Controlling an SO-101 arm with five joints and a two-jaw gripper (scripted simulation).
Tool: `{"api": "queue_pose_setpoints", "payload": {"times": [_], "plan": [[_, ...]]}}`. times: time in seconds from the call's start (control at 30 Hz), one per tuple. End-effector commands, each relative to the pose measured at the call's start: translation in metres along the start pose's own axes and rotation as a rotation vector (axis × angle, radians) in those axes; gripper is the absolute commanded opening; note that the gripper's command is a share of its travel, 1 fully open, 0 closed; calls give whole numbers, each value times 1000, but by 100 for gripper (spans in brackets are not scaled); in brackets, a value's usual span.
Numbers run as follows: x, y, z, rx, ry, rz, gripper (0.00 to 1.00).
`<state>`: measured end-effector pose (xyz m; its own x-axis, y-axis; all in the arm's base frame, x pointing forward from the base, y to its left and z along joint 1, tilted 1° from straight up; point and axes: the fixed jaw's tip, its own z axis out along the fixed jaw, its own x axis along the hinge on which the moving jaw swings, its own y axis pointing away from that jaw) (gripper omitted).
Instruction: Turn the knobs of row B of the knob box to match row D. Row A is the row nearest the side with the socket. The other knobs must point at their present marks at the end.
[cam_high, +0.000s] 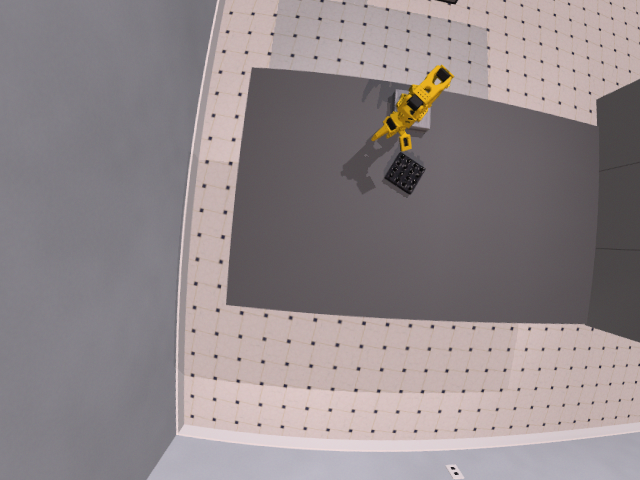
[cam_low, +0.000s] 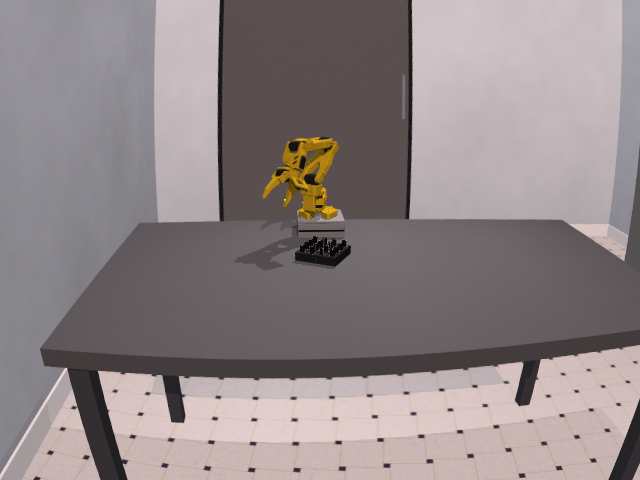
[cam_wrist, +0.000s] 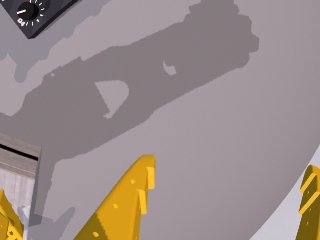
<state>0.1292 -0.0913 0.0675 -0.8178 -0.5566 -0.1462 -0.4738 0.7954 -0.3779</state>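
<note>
The black knob box (cam_high: 404, 173) lies on the dark table just in front of the arm's grey base block (cam_high: 413, 116). It also shows in the exterior view (cam_low: 323, 251), with several rows of small black knobs standing up. My yellow gripper (cam_high: 385, 135) hangs in the air to the left of the base, above the table and short of the box (cam_low: 275, 196). Its fingers stand apart with nothing between them (cam_wrist: 227, 174).
The arm's shadow (cam_high: 359, 167) falls on the table left of the box. The table's far edge runs close behind the base block (cam_low: 320, 220). A dark door (cam_low: 315, 103) stands behind the table. Another dark surface (cam_high: 617, 206) lies at the right.
</note>
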Motion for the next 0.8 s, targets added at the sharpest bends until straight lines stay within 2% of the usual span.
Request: {"api": "queue_pose_setpoints", "payload": {"times": [0.0,0.47,0.53,0.77], "plan": [[-8,4,1,-3,-23,41,40],[-52,30,-4,-88,-116,318,40],[-52,30,-4,-88,-116,318,40],[-68,44,-8,-139,-141,434,40]]}}
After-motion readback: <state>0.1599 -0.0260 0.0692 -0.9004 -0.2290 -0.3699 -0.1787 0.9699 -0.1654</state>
